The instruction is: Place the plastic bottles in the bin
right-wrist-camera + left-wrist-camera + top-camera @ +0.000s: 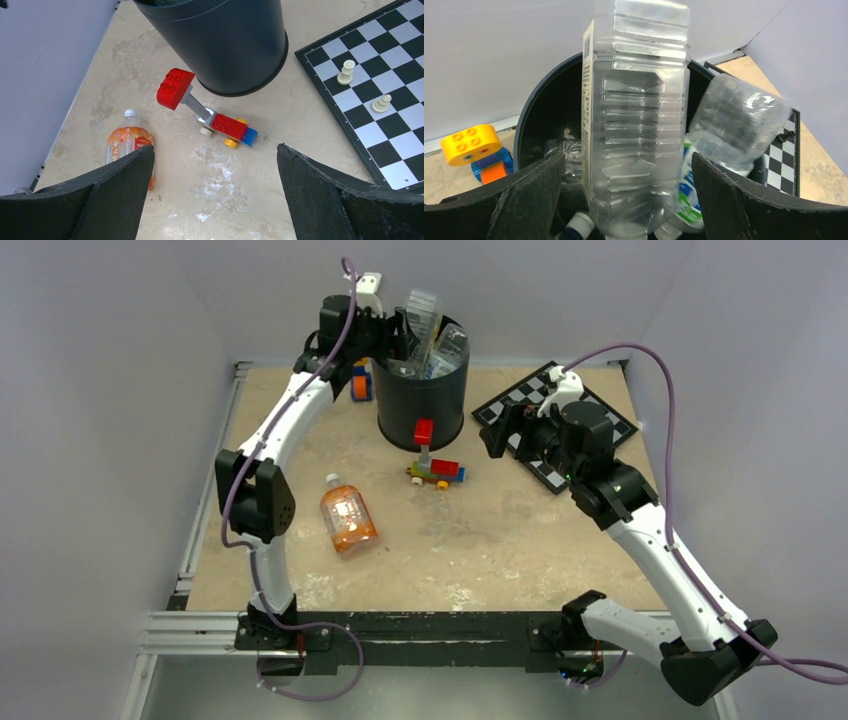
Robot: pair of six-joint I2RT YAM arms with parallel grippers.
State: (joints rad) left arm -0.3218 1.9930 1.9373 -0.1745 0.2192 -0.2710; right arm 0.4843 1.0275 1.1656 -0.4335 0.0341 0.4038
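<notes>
The orange-labelled bottle (348,520) lies on its side toward the table's left edge. Nearer the right edge, the right gripper (215,147) hangs wide open (nothing in it). At the far edge the bin (422,400) holds clear bottles (430,335), and the left gripper (627,156) is spread wide either side of the tallest.

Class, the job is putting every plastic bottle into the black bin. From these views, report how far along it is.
Done: several clear bottles already stand in the bin. In hand: the left gripper sits open at the rim, its fingers flanking a tall clear bottle standing inside, not gripped. Left: the orange bottle lies on the table; the open, empty right gripper hovers nearby.
</notes>
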